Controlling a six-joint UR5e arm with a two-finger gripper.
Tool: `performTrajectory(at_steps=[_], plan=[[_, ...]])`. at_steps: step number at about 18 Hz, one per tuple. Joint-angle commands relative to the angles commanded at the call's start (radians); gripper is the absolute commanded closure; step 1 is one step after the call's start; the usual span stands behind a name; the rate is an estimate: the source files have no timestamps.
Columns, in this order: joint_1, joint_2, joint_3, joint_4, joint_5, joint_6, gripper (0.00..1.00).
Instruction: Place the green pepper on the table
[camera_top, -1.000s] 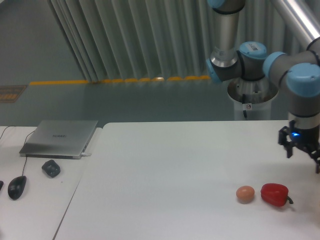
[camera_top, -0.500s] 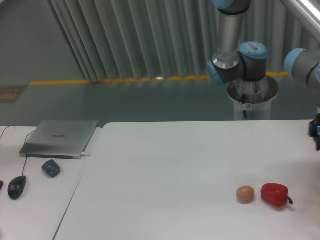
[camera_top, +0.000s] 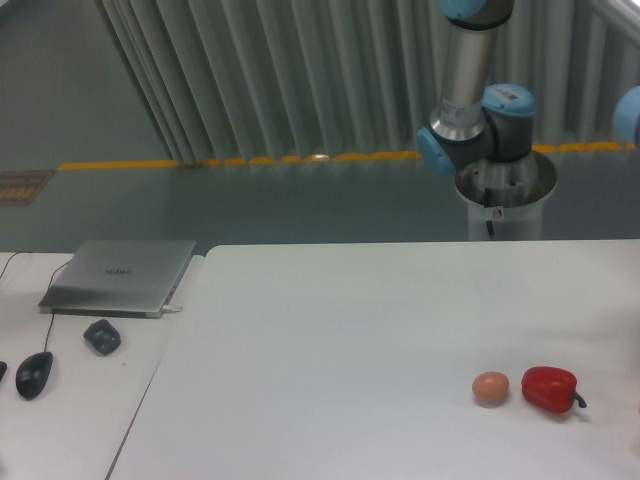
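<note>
The table (camera_top: 330, 340) had a smooth, matt white top that looked like laminate or painted board. Toward the table's right edge, the red pepper (camera_top: 549, 389) was glossy, its skin catching a soft highlight, with a dark, dull stem. Just left of the red pepper, the tan-orange ball (camera_top: 490, 388) looked smooth with a faint satin sheen. Left of the table, the laptop (camera_top: 120, 276) had a brushed, matt grey lid that looked like metal, and the mouse and the small block below it seemed to be dark matt plastic. Behind the table, the robot arm (camera_top: 470, 80) showed polished silver metal tubing with light-blue plastic joint caps.
</note>
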Motion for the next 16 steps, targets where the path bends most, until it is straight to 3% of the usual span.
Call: performTrajectory(at_steps=[6, 9, 16], plan=[[0.106, 0.023, -0.008, 0.009, -0.092, -0.203, 0.0], [0.115, 0.015, -0.006, 0.034, -0.138, -0.403, 0.0], [0.138, -0.049, 0.011, 0.072, -0.239, -0.556, 0.0]])
